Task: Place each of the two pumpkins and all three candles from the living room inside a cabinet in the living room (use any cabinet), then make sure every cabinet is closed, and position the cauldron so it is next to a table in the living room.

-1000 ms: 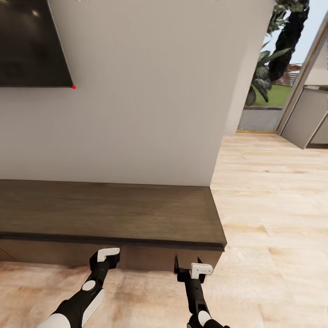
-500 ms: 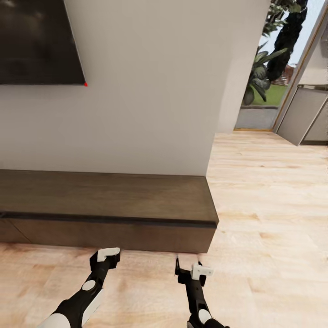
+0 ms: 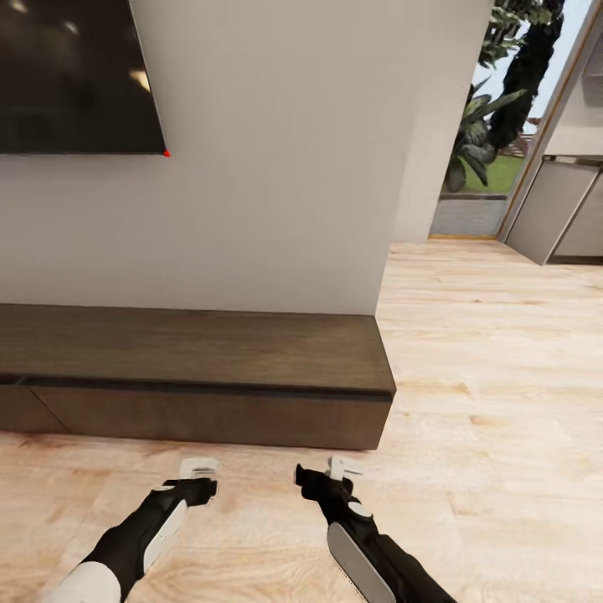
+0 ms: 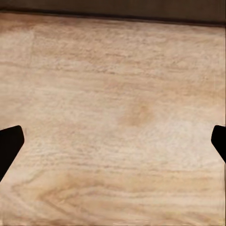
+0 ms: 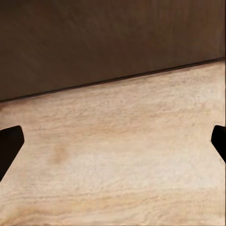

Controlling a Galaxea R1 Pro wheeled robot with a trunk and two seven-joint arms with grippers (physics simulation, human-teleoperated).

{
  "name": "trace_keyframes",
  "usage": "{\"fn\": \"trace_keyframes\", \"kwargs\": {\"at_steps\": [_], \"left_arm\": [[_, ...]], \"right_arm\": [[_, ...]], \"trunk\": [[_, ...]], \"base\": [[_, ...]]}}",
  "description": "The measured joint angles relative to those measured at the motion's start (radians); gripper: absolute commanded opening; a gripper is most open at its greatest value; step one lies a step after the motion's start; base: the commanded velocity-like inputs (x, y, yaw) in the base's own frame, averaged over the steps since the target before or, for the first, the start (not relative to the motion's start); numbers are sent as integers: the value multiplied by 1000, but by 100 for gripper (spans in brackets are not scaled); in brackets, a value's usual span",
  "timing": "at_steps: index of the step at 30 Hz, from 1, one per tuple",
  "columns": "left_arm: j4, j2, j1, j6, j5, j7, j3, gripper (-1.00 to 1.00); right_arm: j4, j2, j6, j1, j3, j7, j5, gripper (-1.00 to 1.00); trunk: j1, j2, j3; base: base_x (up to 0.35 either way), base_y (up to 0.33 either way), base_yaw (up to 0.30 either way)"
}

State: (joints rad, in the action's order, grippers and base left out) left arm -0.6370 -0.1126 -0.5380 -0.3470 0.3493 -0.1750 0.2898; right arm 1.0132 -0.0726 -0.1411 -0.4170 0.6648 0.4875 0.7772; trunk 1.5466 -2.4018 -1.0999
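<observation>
The long, low dark-brown cabinet runs along the white wall, and its flat fronts sit flush and closed. My left gripper hovers over the wooden floor just short of the cabinet. It is open, its black fingertips wide apart with nothing between them. My right gripper is beside it, also open and empty, facing the cabinet's front. The cabinet's base edge is a dark strip in the left wrist view. Pumpkins, candles, cauldron and table are out of view.
A dark TV screen hangs on the wall above the cabinet. Pale wood floor stretches to the right, past the wall's corner, toward a glazed opening with plants and a grey unit.
The whole view has pulled back from the cabinet, which now sits farther off. The left gripper has stayed at about the same height in the picture, and the right one has shifted left and turned.
</observation>
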Motion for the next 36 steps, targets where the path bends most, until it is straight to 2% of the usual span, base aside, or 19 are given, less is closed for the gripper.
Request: {"fn": "trace_keyframes", "kwargs": {"at_steps": [1,4,10,17,23,36], "left_arm": [[-31,-10,0,-47,13,0,-13,100],[-70,-25,1,-107,41,1,-32,100],[-74,-29,3,-127,51,-5,-41,100],[38,-26,3,-114,48,-4,-46,100],[108,-20,3,-40,52,-2,-46,100],[140,-24,4,-16,53,-2,-46,100]], "right_arm": [[11,5,-19,0,-3,15,5,100],[21,23,-40,0,-7,38,12,100],[24,30,-46,12,-6,50,5,100],[-33,31,-45,29,-6,48,4,100],[-75,30,-44,30,-6,44,14,100],[-125,28,-46,31,-5,39,14,100]], "trunk": [[0,0,0],[-4,7,3],[-27,49,22],[-54,98,44],[-77,140,62],[-126,231,103]], "base": [[-4,0,0],[-1,0,0],[0,0,0],[0,0,0],[0,0,0],[0,0,0]]}}
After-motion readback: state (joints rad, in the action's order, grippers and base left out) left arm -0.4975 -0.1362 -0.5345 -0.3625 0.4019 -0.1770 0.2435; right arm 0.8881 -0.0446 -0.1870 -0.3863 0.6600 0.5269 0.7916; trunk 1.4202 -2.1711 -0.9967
